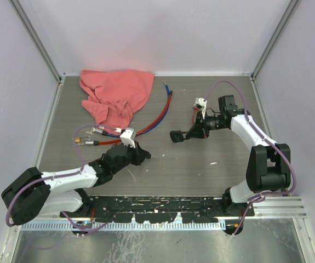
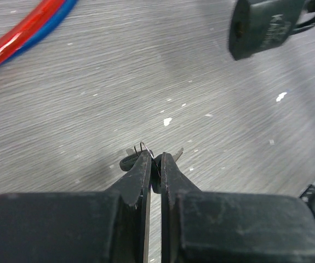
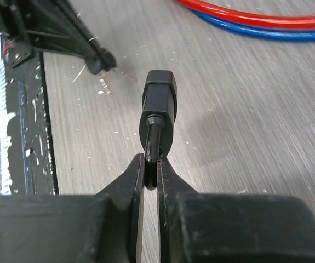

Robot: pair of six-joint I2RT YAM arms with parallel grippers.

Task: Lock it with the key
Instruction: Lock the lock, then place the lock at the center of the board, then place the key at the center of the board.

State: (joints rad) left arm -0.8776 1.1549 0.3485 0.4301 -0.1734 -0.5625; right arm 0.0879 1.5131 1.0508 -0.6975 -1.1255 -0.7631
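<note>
Left gripper (image 2: 153, 163): jaws almost fully closed, pinching the small key (image 2: 175, 154) by its head. The blade sticks out past the fingertips and sits low over the desk (image 1: 201, 164). Right gripper (image 3: 150, 164): also nearly closed, gripping the black lock (image 3: 158, 98) by its shackle, body pointing away from the wrist and toward the key. In the top view, lock and key are near each other but apart, mid-desk. Step in hand, by my reading, is bringing the blade to the keyhole. You cannot see the keyhole clearly in any view, so first confirm which face carries it and turn that face toward the left arm. Hold the lock rigid with the right arm and line the blade up along the keyhole axis before you advance. Go in slowly, because the pinch on the key is shallow and a skewed push would likely twist it between the fingers. Turn only once the blade is fully seated. Containers: none in view. The red cloth (image 1: 116, 93) and the red and blue tubes (image 1: 160, 112) lie loose at the far side, the tubes reaching close behind the left gripper.
</note>
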